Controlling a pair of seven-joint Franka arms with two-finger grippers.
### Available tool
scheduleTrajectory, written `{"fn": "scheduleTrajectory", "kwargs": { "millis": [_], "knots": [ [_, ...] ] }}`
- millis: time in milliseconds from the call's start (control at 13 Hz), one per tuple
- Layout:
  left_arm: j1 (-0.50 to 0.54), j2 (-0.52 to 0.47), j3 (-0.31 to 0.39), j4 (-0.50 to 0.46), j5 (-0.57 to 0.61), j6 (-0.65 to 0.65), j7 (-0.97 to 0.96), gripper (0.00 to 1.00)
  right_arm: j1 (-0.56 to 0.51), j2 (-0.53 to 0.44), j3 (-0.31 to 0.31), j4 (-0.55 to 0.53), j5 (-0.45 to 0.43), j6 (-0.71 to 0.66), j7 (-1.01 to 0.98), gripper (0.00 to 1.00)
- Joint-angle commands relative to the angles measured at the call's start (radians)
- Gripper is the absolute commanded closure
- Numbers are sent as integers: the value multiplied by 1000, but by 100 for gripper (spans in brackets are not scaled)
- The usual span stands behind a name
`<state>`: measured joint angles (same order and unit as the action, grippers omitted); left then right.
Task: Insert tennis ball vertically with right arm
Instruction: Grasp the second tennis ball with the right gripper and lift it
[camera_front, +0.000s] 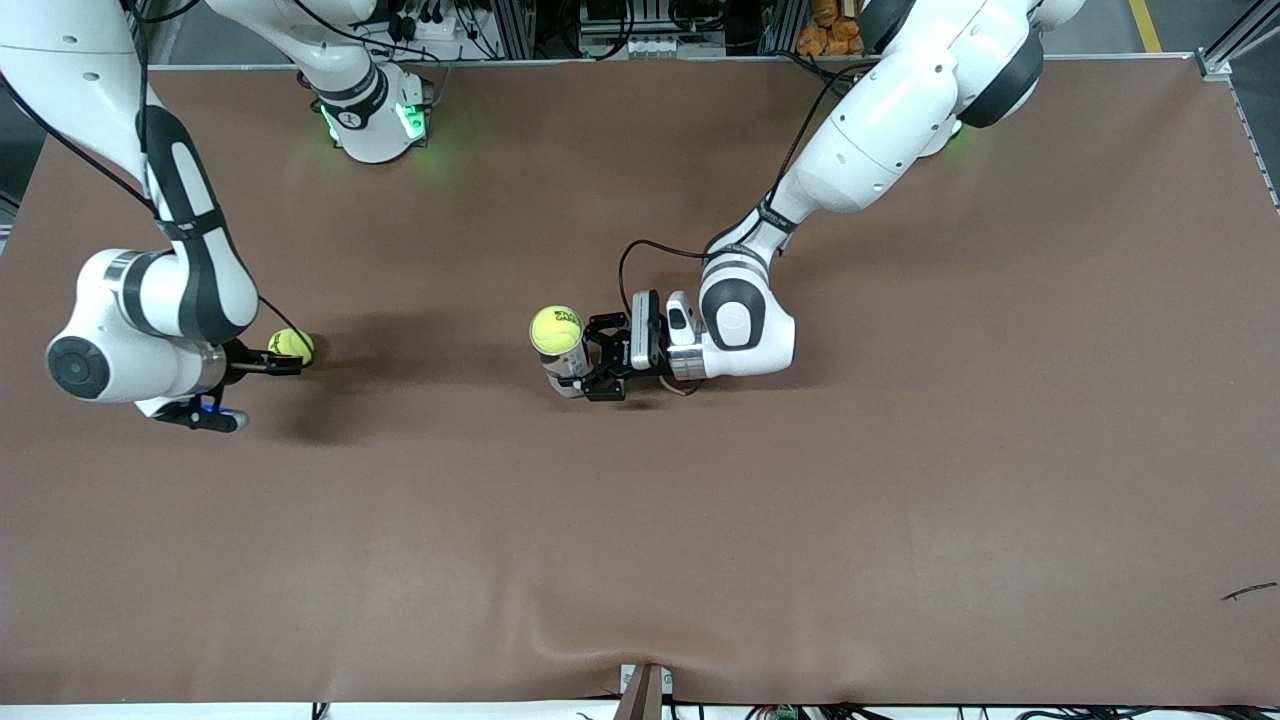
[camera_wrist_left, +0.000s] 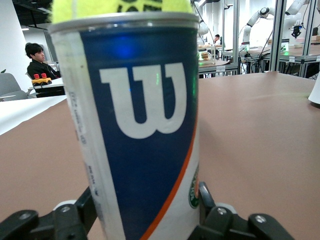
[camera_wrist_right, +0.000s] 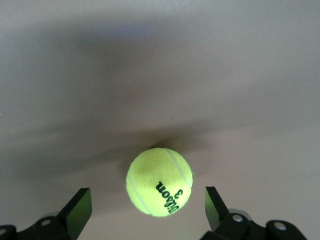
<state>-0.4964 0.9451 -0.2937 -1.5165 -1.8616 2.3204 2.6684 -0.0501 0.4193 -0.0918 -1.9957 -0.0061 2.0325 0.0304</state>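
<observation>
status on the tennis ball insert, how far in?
Early. Done: the left gripper holds the can upright, one ball already at its mouth. In hand: the right gripper is open above the second ball lying on the table, not gripping. Left: grasp, carry, insert from above.

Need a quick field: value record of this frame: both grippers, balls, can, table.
right gripper: open, low over the table, fingers still above a loose tennis ball, not closed on it
left gripper: shut on the can, holding it upright at mid-table
can: blue Wilson tube, open top
ball in can: sits in the mouth, top showing above the rim
loose tennis ball: on the table, toward the right arm's end
table: brown mat
</observation>
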Motion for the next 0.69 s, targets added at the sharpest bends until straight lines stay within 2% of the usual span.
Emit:
{"fn": "scheduleTrajectory", "kwargs": {
  "millis": [0, 537, 614],
  "knots": [
    [2, 0, -2, 7, -21, -12, 33, 15, -39, -42, 23, -78, -18, 25, -23, 0],
    [2, 0, -2, 6, -16, -12, 34, 15, -50, 25, 23, -86, -14, 94, -23, 0],
    [2, 0, -2, 6, -16, -13, 34, 15, -50, 27, 23, -86, -12, 100, -23, 7]
  ]
}}
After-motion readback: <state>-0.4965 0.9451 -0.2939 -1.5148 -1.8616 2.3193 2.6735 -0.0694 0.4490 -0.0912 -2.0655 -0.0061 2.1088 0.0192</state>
